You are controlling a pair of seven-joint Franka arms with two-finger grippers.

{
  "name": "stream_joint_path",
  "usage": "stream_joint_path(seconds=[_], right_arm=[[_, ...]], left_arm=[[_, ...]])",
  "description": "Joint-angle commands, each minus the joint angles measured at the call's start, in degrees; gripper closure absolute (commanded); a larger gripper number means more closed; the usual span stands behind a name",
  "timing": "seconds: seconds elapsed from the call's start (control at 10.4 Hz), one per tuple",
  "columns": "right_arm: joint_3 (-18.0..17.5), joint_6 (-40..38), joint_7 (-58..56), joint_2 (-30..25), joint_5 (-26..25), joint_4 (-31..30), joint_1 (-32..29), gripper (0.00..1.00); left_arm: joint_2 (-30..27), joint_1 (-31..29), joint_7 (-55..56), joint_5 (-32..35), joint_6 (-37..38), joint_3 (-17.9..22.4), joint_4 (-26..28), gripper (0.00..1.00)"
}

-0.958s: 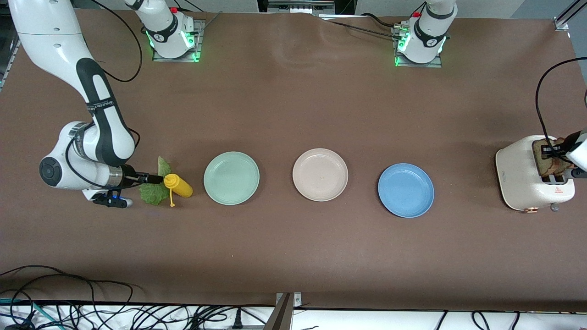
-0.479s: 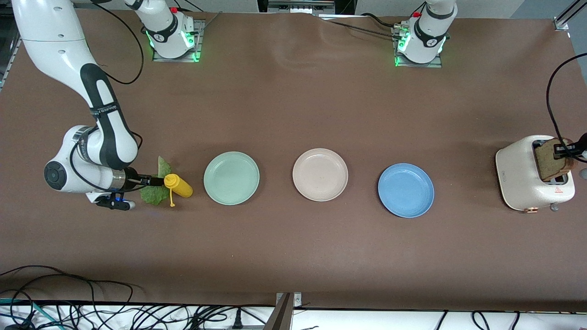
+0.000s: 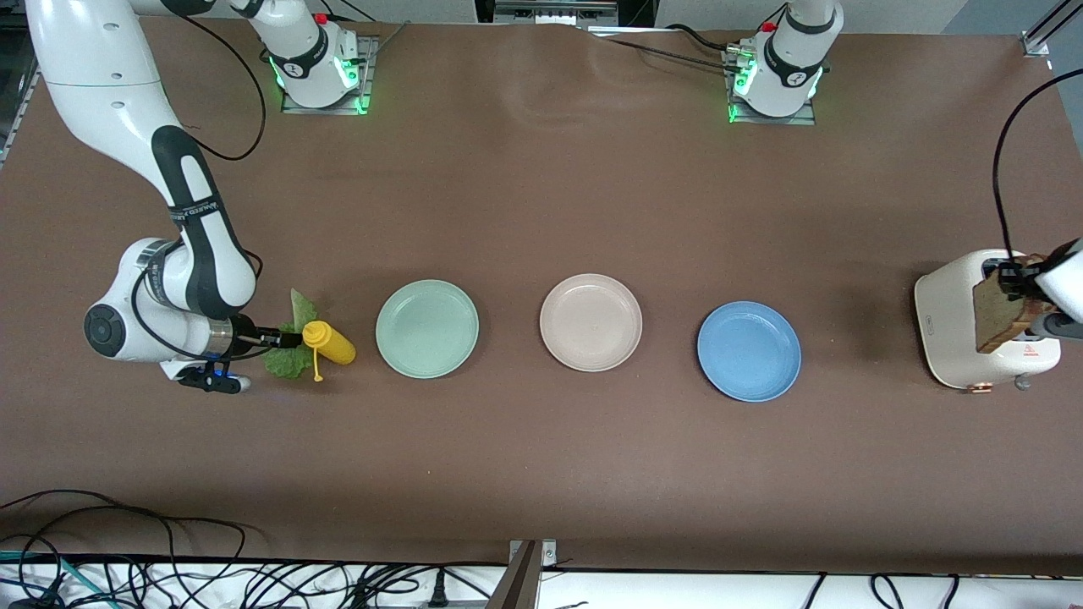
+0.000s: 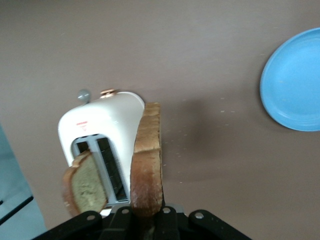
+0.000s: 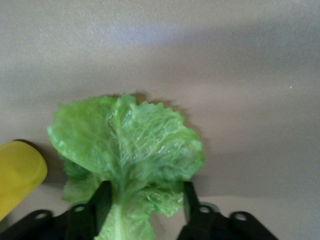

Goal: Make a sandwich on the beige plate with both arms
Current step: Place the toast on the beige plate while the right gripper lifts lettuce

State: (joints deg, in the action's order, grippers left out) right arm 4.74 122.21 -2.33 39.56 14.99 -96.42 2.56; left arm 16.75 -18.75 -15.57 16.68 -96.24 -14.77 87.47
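Observation:
The beige plate (image 3: 590,322) lies bare at the table's middle. My left gripper (image 3: 1011,283) is shut on a brown bread slice (image 3: 997,320) and holds it tilted over the white toaster (image 3: 952,326). In the left wrist view the slice (image 4: 147,160) stands edge-on between the jaws of the left gripper (image 4: 147,212), and a second slice (image 4: 84,184) sticks out of a toaster slot. My right gripper (image 3: 283,340) is low at the green lettuce leaf (image 3: 288,362). In the right wrist view the right gripper (image 5: 145,202) is open, its fingers on either side of the leaf's (image 5: 127,145) stem end.
A yellow squeeze bottle (image 3: 332,343) lies against the lettuce and shows in the right wrist view (image 5: 17,170). A mint-green plate (image 3: 427,328) and a blue plate (image 3: 749,350) flank the beige one. Cables run along the front edge.
My left gripper has lifted the bread slice out of the toaster slot and tilted it over the toaster. My right gripper has edged in at the lettuce.

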Motion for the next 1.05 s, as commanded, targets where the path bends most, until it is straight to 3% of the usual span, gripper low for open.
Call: stream_joint_path(seconds=[0.0,0.1,0.29,0.67,0.96], right_arm=[[0.0,-1.1,0.0,0.9,0.2,1.7,0.1,1.0],[0.0,-1.3,0.2,0.8,0.2,1.7,0.2,1.0],[0.1,-3.6,0.2,0.5,0.1,2.6,0.2,1.0],[0.3,-10.9,0.1,0.3,-1.0,6.3,-0.1,1.0],[0.9,-21.2,-0.1,-0.4,-4.0,12.2,-0.3,1.0]], left_arm=[[1.7,3.6,-1.4,-0.8,2.9,-3.7,-1.1,1.0],[3.7,6.9,-1.2,-1.0,3.0,-3.8,-1.2,1.0],[8.0,11.3,-1.2,-8.1,2.6,-3.8,-1.4,1.0],[19.8,17.9,4.8,-31.5,1.7,-3.8,-10.5,1.0],[26.6,19.8,4.8,-45.6,-6.2,-3.8,-10.8,1.0]])
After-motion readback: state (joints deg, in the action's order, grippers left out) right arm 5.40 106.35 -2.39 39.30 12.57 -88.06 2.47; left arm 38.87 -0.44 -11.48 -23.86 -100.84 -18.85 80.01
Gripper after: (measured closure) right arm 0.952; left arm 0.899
